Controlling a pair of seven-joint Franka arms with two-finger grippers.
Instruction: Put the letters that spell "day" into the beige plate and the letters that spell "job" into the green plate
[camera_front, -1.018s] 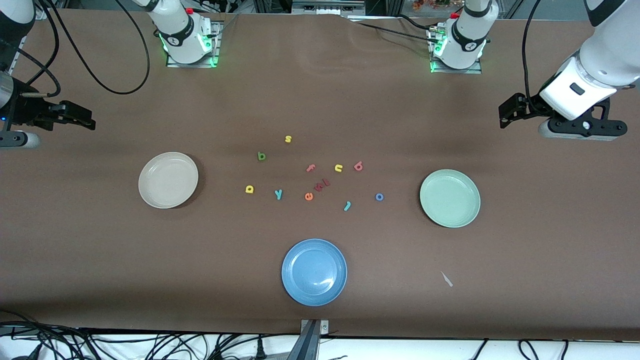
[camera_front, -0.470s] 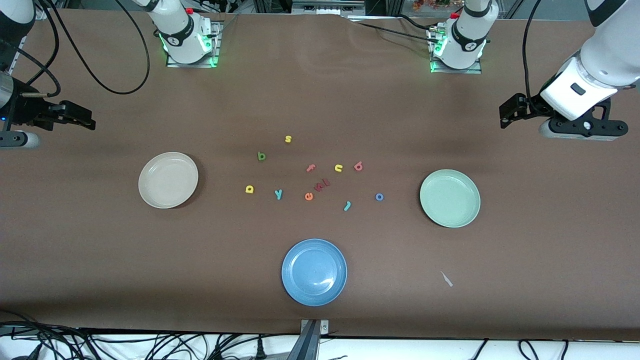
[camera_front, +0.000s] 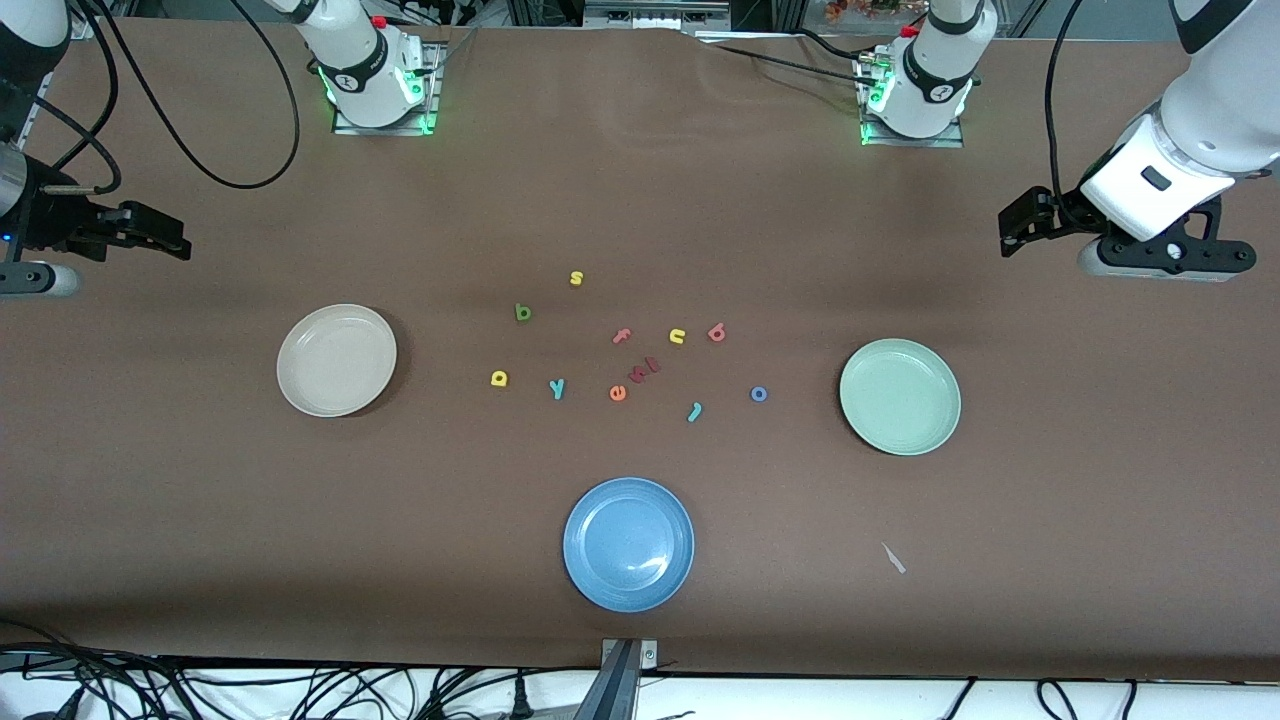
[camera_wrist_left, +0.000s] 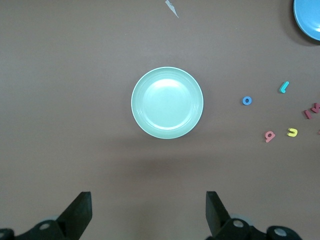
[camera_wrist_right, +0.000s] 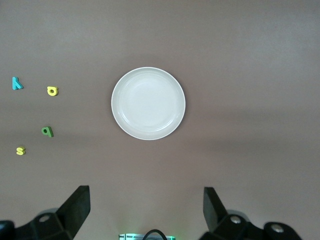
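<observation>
Judging by the bare beige plate (camera_front: 336, 360) and green plate (camera_front: 900, 396), we have sorted nothing yet: all the letters lie on the bench (camera_front: 640, 150) between the plates, the green "d" (camera_front: 523, 313), yellow "a" (camera_front: 499, 378) and teal "y" (camera_front: 557, 389) toward the beige one, the teal "j" (camera_front: 694, 411), blue "o" (camera_front: 759, 394) and pink "b" (camera_front: 716, 332) toward the green one. We hold the left gripper (camera_wrist_left: 149, 212) above the bench at the left arm's end and the right gripper (camera_wrist_right: 146, 210) at the right arm's end, both with jaws open and empty.
</observation>
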